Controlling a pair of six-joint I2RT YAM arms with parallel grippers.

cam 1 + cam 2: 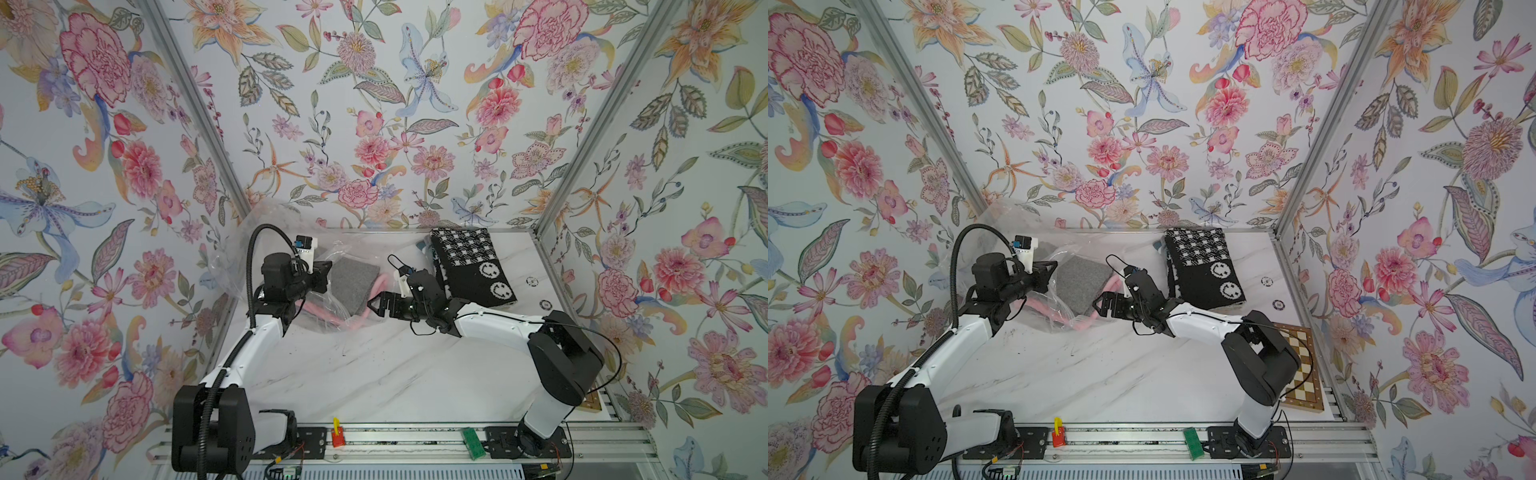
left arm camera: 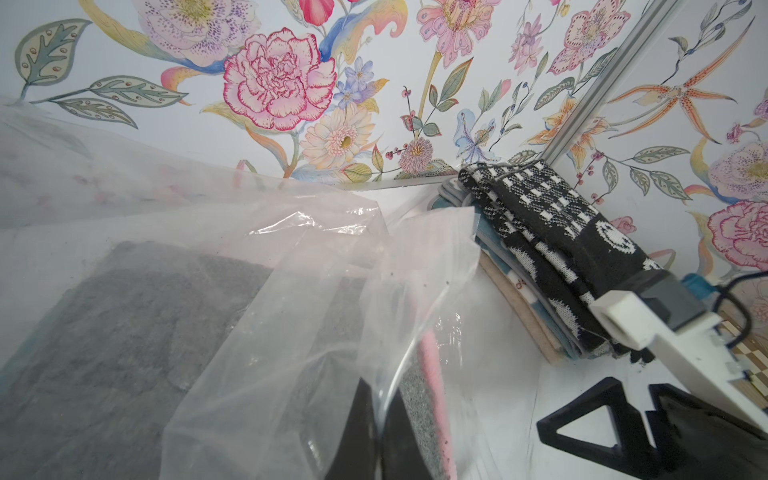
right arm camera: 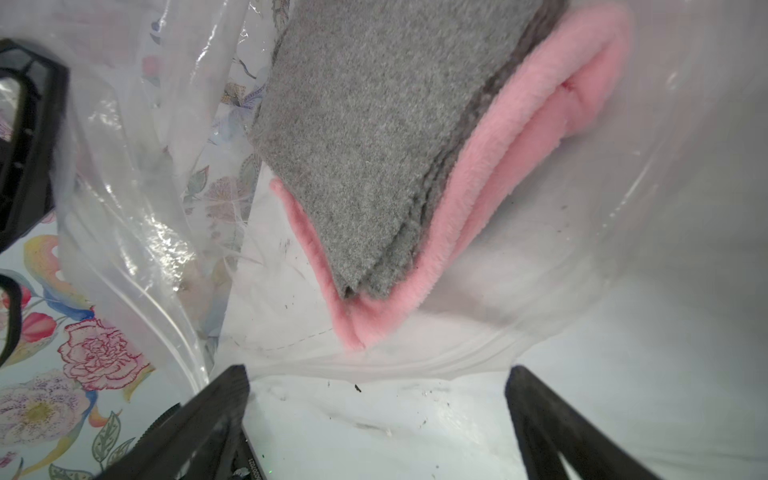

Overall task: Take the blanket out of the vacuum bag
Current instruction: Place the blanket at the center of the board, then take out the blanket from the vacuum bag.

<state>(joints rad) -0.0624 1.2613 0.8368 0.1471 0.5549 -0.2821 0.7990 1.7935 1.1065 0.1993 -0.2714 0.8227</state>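
Marble tabletop (image 1: 374,374), one vacuum bag (image 1: 226,266)

Grey-pink blanket (image 1: 351,282), black-white checked throw (image 1: 465,257)

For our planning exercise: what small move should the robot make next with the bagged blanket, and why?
Probably advance the right gripper and close on the blanket's near corner: it lies just ahead of the open jaws, while the left gripper holds the vacuum bag open.
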